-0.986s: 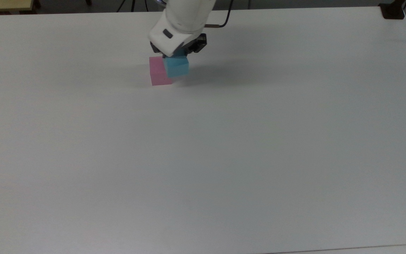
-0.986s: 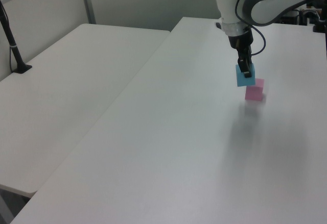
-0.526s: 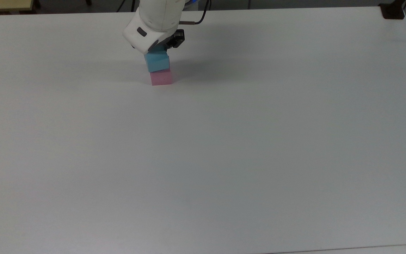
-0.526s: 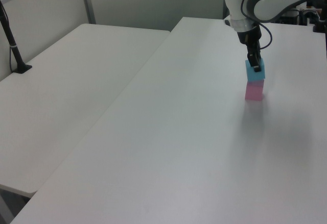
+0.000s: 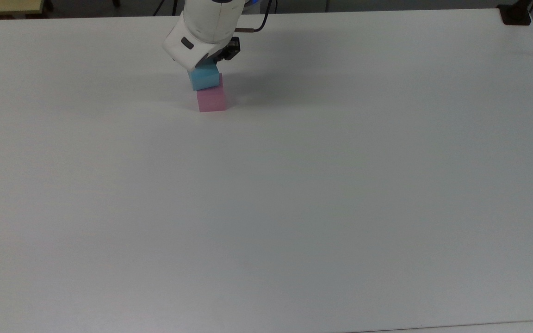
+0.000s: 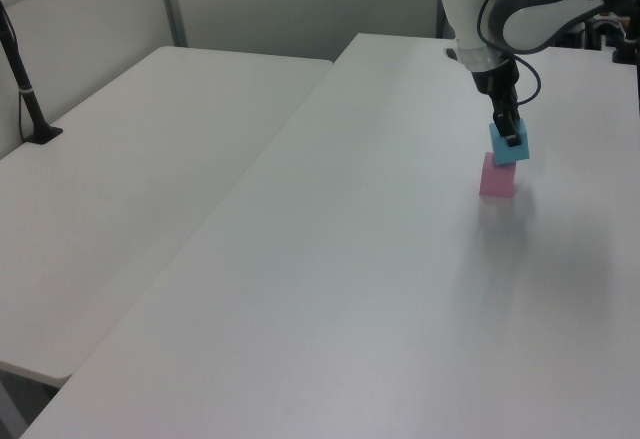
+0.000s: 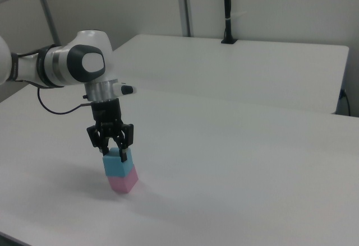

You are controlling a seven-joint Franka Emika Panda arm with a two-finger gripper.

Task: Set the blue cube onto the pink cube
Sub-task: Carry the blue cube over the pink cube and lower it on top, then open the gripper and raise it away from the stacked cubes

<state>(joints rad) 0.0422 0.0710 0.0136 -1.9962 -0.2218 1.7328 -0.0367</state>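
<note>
In the right view the white arm [image 7: 73, 66] is reaching in from the right view's left, w/ its wrist bending straight down. The gripper [image 7: 113, 155] is pointing down at the surface [image 7: 235, 167], and its jaws are squeezing the blue cube [image 7: 116, 166] from both sides. The blue cube is sitting on the pink cube [image 7: 123, 182], touching it, but a bit off-center and turned a little vs. the pink one. In the top view the blue cube [image 5: 204, 79] is hanging over the pink cube's [image 5: 211, 100] left edge. Both are cubes, so no long side. The pink cube is sitting flat.
</note>
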